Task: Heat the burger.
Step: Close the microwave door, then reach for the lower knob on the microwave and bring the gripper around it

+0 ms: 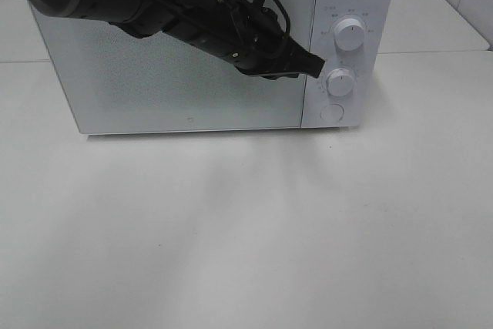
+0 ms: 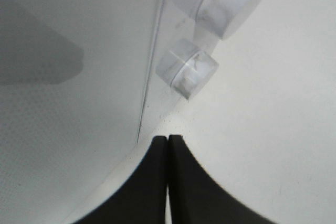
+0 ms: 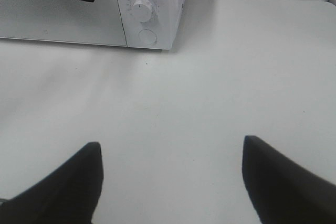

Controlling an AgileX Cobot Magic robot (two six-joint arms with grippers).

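Observation:
The burger is not in view in any frame. The white microwave (image 1: 192,75) stands at the back of the table with its door closed. My left gripper (image 1: 316,65) is shut and empty, its tip just left of the lower knob (image 1: 340,81) on the control panel. In the left wrist view the shut fingertips (image 2: 168,145) sit close below that lower knob (image 2: 187,68). My right gripper (image 3: 170,142) is open and empty, well above the table in front of the microwave (image 3: 157,3). It is not seen in the exterior view.
The control panel has an upper knob (image 1: 350,35) and a round button (image 1: 332,112) below the lower knob. The white table (image 1: 246,236) stretches in front of the microwave. The left arm crosses in front of the door's upper part.

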